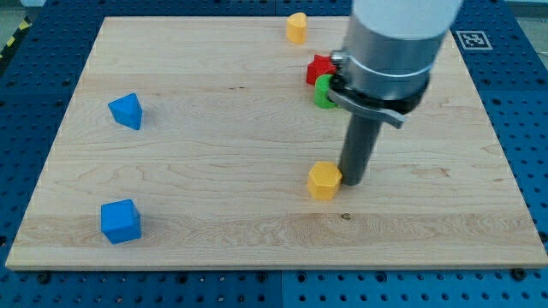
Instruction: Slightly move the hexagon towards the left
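A yellow hexagon block lies on the wooden board, a little right of the middle and toward the view's bottom. My tip stands on the board just to the right of the hexagon, touching or nearly touching its right side. The dark rod rises from there to the grey arm body at the view's top right.
A yellow block sits at the top edge. A red block and a green block lie close together, partly hidden by the arm. A blue block sits at the left and a blue cube at the bottom left.
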Tool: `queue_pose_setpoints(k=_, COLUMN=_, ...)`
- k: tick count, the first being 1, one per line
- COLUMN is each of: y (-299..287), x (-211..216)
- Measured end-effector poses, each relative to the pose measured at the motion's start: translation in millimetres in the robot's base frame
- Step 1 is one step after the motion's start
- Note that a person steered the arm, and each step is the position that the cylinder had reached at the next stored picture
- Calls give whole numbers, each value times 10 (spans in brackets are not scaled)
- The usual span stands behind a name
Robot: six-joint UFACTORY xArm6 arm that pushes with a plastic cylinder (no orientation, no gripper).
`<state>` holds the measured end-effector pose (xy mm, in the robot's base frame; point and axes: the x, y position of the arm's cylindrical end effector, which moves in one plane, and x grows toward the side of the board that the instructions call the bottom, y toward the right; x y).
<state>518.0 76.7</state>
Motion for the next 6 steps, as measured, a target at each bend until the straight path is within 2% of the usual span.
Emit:
queue_pose_setpoints(k=2, y=-623, x=-152)
queue_pose_setpoints(k=3, y=-301, x=-150)
queue_pose_setpoints(k=4, y=-7, x=36)
queue_pose_setpoints(k=5, y=-132, x=326)
queue_pose_setpoints(k=6, y=-566, x=331)
